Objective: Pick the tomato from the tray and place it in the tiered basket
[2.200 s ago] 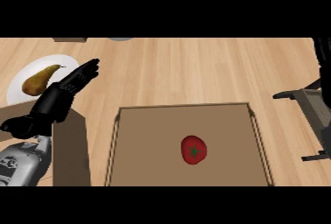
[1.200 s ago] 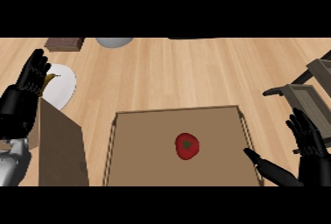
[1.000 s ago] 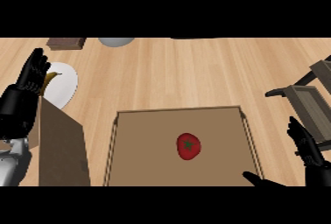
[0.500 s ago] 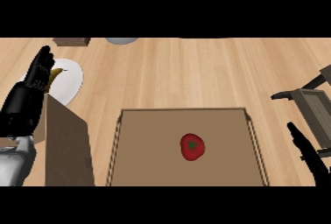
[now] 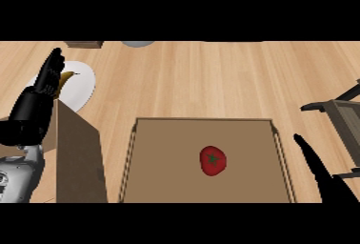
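Red tomato (image 5: 213, 160) lies untouched in the tray (image 5: 204, 125), just left of the right hand (image 5: 325, 176). Head view: that hand has reached slightly further in from the lower right since a second ago — fingers straight, holding nothing. Left hand (image 5: 35, 102) rests open at far left. Tiered basket (image 5: 340, 110) waits beyond — judged: pick not begun.

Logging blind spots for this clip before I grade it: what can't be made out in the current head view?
- Tiered basket: cut off by the right edge; its tiers don't show.
- Right hand: only a dark sliver at the lower right; fingers unreadable.
- Yellow item on the plate: mostly hidden behind the left hand.
- Items at the top edge: cropped, unidentifiable.
- Tomato lies plainly in the tray.
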### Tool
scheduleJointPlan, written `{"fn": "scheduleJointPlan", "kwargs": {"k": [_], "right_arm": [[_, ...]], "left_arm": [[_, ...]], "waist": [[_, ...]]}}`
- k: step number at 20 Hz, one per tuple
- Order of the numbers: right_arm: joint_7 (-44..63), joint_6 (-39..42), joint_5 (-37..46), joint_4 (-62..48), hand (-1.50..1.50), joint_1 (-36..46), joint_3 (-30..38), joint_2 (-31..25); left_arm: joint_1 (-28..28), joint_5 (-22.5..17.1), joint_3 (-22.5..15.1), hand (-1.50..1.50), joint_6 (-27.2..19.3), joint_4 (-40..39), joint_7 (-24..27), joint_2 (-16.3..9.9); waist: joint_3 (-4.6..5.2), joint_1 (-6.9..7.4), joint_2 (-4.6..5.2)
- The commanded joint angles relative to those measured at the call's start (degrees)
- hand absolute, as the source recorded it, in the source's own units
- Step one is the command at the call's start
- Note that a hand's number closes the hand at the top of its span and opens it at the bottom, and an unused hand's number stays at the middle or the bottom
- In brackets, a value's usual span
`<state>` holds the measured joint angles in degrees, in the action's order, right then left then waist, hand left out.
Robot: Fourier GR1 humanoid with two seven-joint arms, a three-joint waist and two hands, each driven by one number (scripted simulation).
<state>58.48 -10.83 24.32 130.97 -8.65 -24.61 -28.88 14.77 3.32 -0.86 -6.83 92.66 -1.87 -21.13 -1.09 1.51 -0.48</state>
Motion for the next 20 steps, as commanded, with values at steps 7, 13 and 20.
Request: {"fn": "scheduleJointPlan", "kwargs": {"k": [7, 13, 20], "right_arm": [[11.75, 4.26, 5.31, -5.32, -1.5, 8.59, -5.51, 5.48], [12.76, 6.47, 10.26, -5.09, -1.5, 8.01, -9.37, 6.61], [14.78, 9.58, 16.53, -8.94, -1.5, 11.91, -10.42, 10.42]], "left_arm": [[-6.27, 2.06, 0.0, 0.0, -0.54, -8.4, -0.96, 2.4], [-5.75, 3.41, 0.2, 0.0, -1.45, -6.63, -4.4, 3.42], [-6.16, 2.97, 1.42, 0.0, 0.6, -6.59, -3.46, 3.0]], "waist": [[1.46, 0.09, 1.35], [1.31, -1.52, 0.64], [1.33, -1.39, 0.75]]}}
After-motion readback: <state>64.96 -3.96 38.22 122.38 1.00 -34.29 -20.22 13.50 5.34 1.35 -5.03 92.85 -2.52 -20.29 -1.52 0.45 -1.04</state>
